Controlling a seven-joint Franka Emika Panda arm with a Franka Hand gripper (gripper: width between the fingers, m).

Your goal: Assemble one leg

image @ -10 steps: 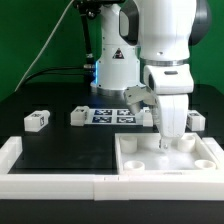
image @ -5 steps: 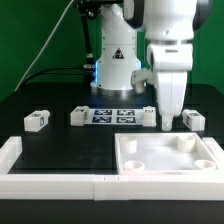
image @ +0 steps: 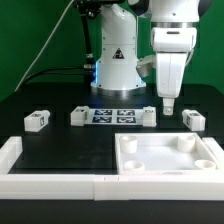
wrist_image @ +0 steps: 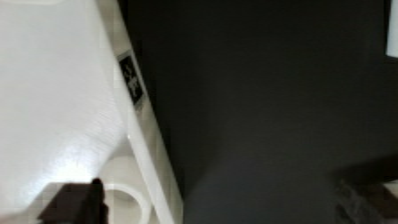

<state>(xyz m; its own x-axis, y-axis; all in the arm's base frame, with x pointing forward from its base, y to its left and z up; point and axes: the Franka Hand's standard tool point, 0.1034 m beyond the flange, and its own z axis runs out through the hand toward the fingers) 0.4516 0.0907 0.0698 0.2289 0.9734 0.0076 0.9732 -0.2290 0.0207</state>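
Several small white legs with tags stand on the black table: one (image: pixel 38 120) at the exterior view's left, two (image: pixel 79 116) (image: pixel 147 117) at the ends of the marker board, one (image: pixel 193 118) at the right. My gripper (image: pixel 168 104) hangs above the table between the two right-hand legs, behind the large white plate (image: pixel 165 160) with round corner sockets. In the wrist view my gripper (wrist_image: pixel 214 196) has its dark fingers (wrist_image: pixel 71 201) wide apart with nothing between them. The plate's edge (wrist_image: pixel 71 120) with a tag and a socket shows below.
The marker board (image: pixel 112 115) lies in front of the robot base (image: pixel 115 65). A white U-shaped fence (image: pixel 60 181) runs along the table's front and sides. Black table (wrist_image: pixel 267 110) lies beside the plate.
My gripper has risen from over the middle of the plate and moved back, away from the plate. The plate and legs have not moved.
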